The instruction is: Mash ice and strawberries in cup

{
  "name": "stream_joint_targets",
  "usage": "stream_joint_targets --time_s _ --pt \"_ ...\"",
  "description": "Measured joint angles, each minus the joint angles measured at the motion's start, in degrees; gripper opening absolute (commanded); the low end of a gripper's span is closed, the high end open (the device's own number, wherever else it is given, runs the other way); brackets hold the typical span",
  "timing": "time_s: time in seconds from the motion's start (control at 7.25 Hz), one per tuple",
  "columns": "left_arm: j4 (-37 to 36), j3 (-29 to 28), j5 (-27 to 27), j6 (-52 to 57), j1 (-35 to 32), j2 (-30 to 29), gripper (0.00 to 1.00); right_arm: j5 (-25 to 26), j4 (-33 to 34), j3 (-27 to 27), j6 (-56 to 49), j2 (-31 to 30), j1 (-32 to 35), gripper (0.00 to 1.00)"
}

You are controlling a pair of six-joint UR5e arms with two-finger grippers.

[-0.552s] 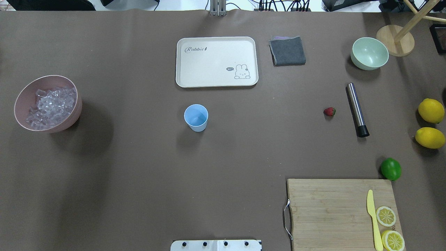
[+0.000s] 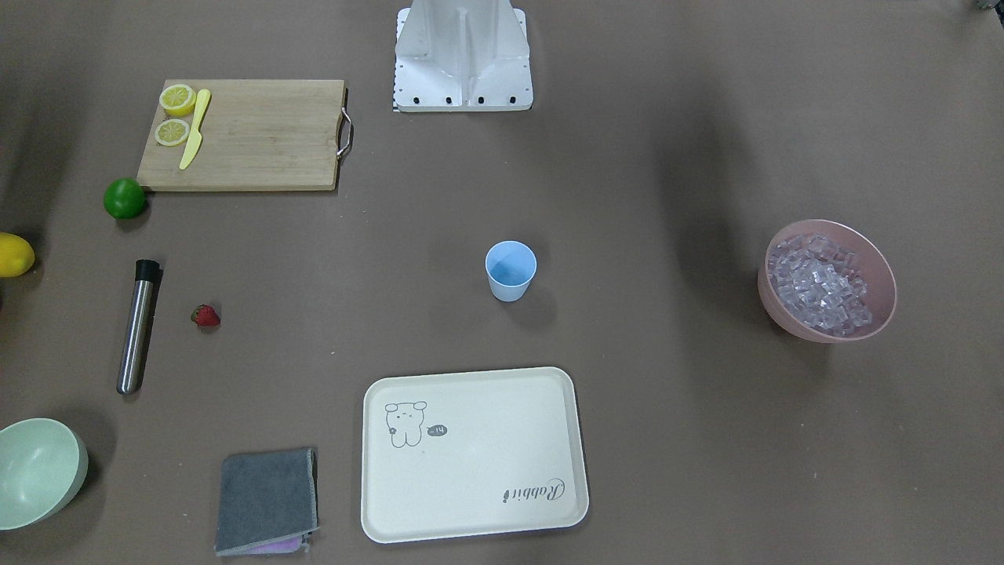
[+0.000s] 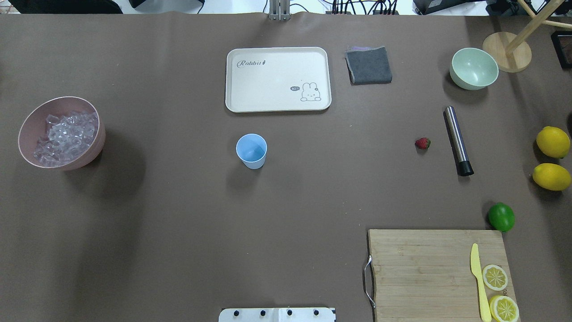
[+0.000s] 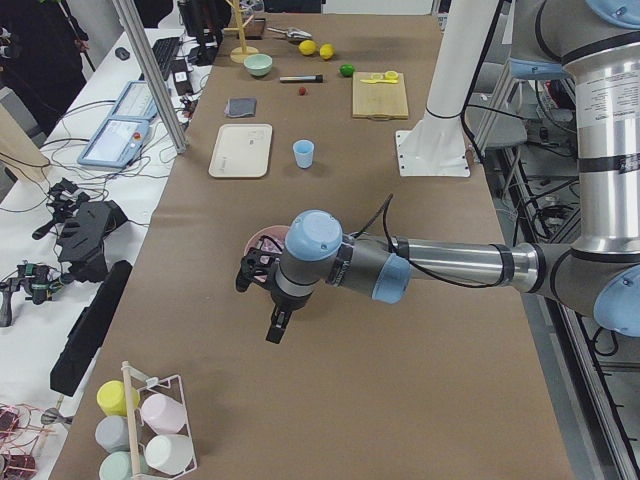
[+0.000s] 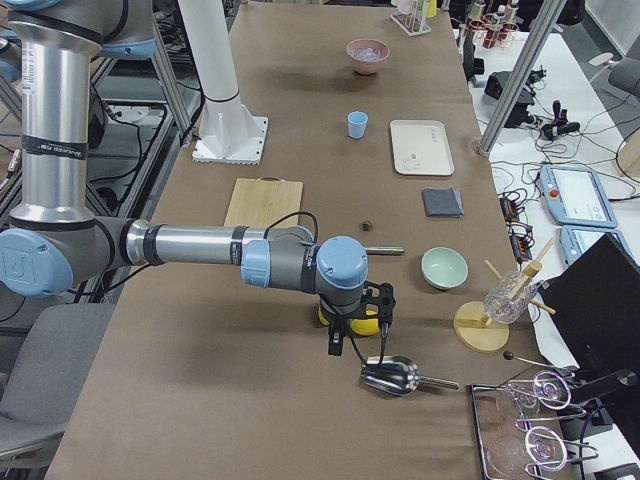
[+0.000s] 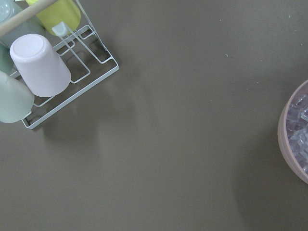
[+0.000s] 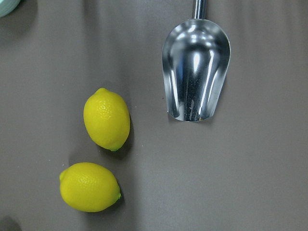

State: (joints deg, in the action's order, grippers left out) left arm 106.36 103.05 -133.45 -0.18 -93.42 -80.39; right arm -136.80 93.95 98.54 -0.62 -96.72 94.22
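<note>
The light-blue cup (image 3: 251,150) stands upright mid-table and looks empty. The ice (image 3: 67,136) fills a pink bowl (image 3: 99,143) at the table's left end. The strawberry (image 3: 422,143) lies on the table on the right, beside a steel muddler (image 3: 457,140). No gripper shows in the overhead or front views. In the exterior left view my left gripper (image 4: 262,298) hangs near the pink bowl. In the exterior right view my right gripper (image 5: 360,325) hangs over two lemons (image 7: 106,118), next to a metal scoop (image 7: 196,72). Both grippers are open.
A cream tray (image 3: 278,79), a grey cloth (image 3: 368,65) and a pale green bowl (image 3: 473,68) lie at the far side. A lime (image 3: 501,217) and a cutting board (image 3: 424,268) with lemon slices and a yellow knife sit near right. A rack of cups (image 6: 43,62) stands left.
</note>
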Motion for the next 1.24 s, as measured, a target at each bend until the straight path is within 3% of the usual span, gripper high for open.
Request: stream_joint_targets --time_s 1.24 --pt "0.1 -0.9 0.0 0.0 0.3 -1.0 0.98 0.1 -0.3 0.2 0.0 0.3 0.0 1.00"
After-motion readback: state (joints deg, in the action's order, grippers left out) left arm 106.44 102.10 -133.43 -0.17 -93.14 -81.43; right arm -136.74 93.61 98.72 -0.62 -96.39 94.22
